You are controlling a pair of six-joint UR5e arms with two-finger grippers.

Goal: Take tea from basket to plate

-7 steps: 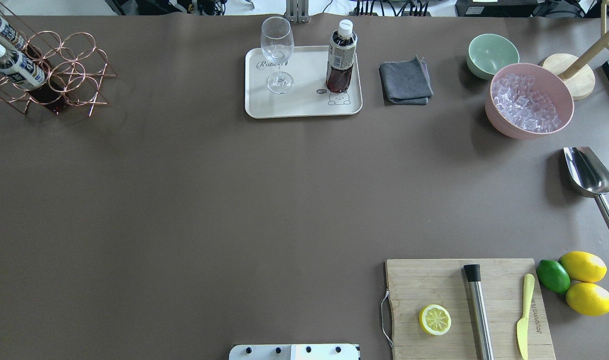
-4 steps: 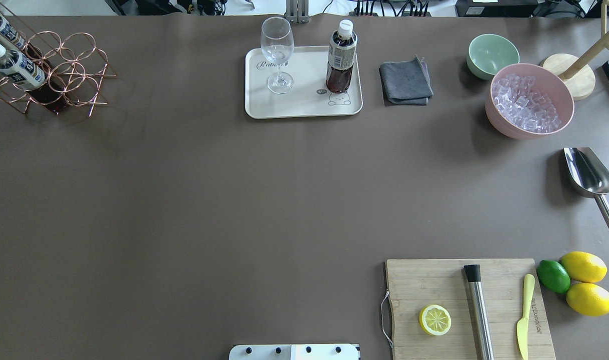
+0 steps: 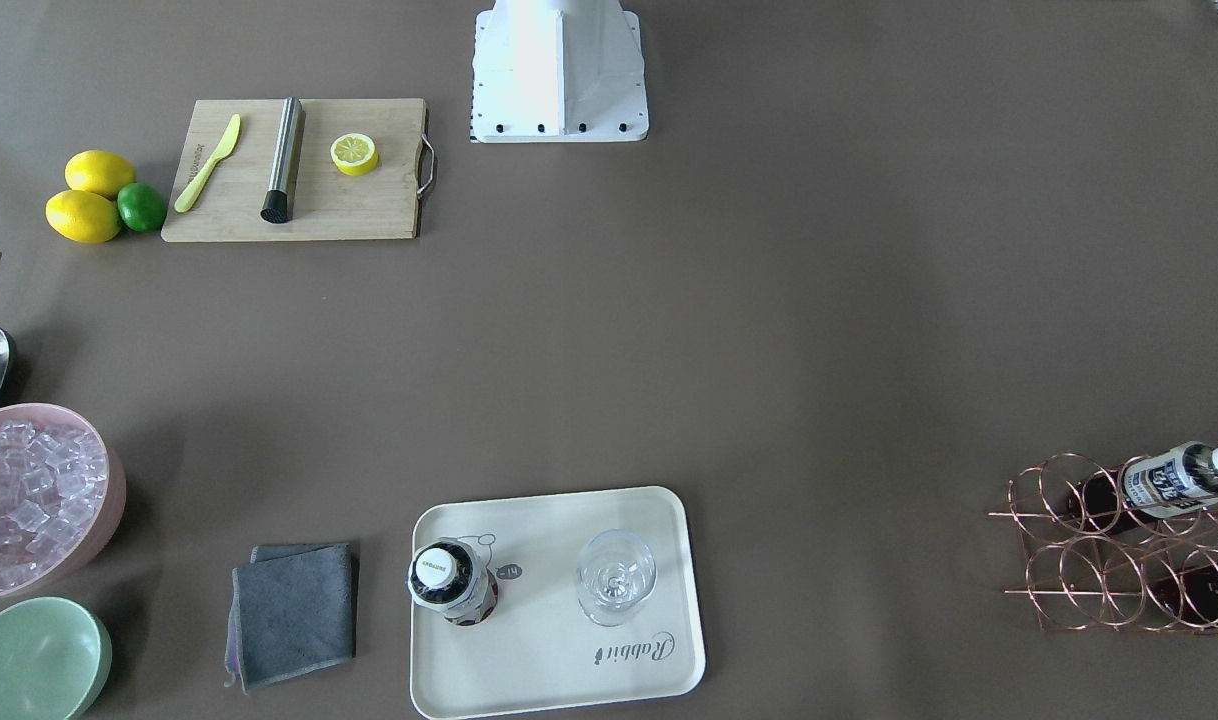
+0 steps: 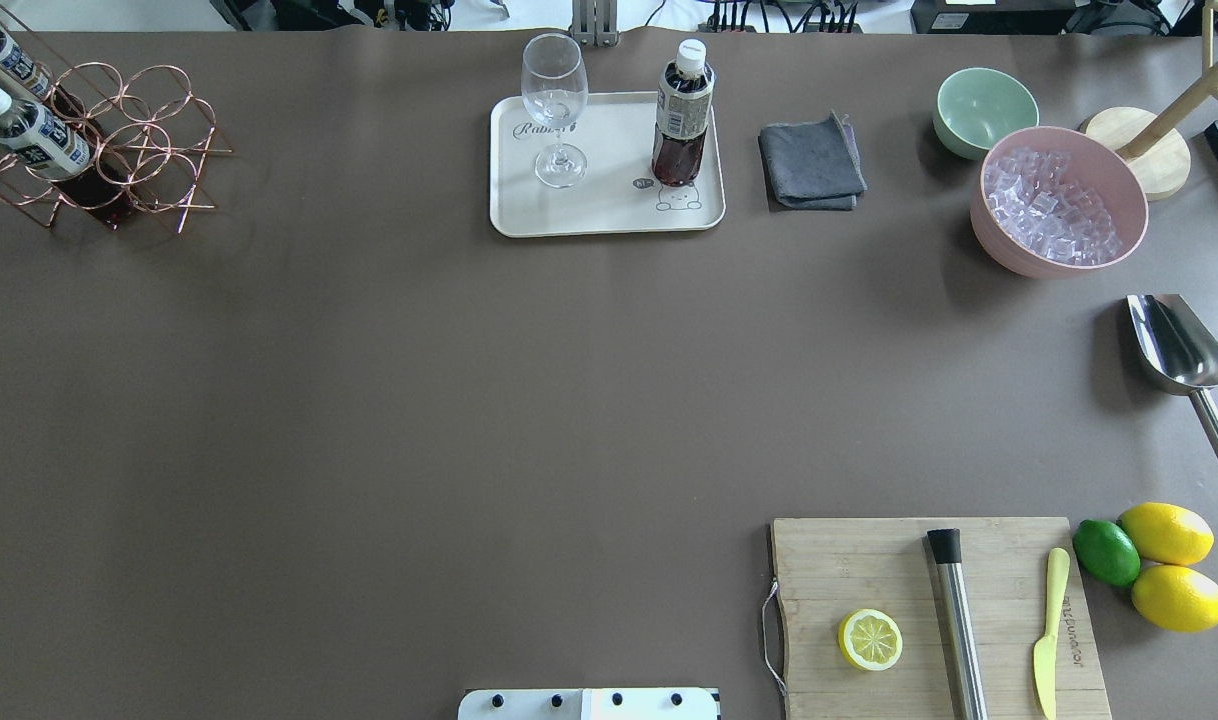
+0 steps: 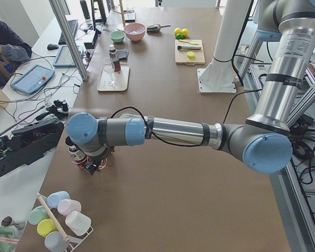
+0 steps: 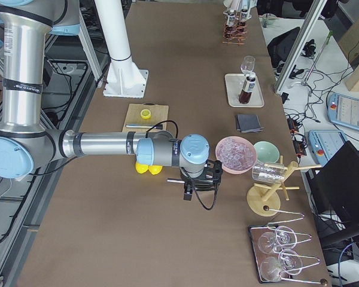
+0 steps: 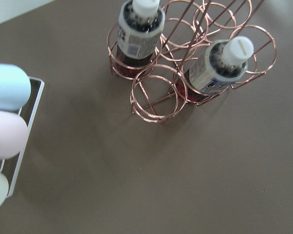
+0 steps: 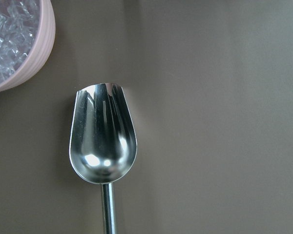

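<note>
One tea bottle (image 4: pixel 681 120) stands upright on the cream plate (image 4: pixel 609 212), at its right side next to the bear drawing; it also shows from above in the front view (image 3: pixel 449 582). Two more tea bottles (image 4: pixel 34 135) (image 4: pixel 4 55) stand upright in the copper wire basket (image 4: pixel 144 150) at the table's far left. The left wrist view looks down on the basket (image 7: pixel 151 97) and both bottles (image 7: pixel 139 29) (image 7: pixel 224 68); no fingers show there. My left gripper (image 5: pixel 92 157) hangs over the basket and my right gripper (image 6: pixel 194 182) over the scoop; I cannot tell whether either is open or shut.
A stemmed glass (image 4: pixel 554 100) stands on the plate's left side. A grey cloth (image 4: pixel 811 165), green bowl (image 4: pixel 984 108), pink bowl of ice (image 4: pixel 1057 200) and metal scoop (image 4: pixel 1179 350) lie to the right. A cutting board (image 4: pixel 869 560) lies near front right.
</note>
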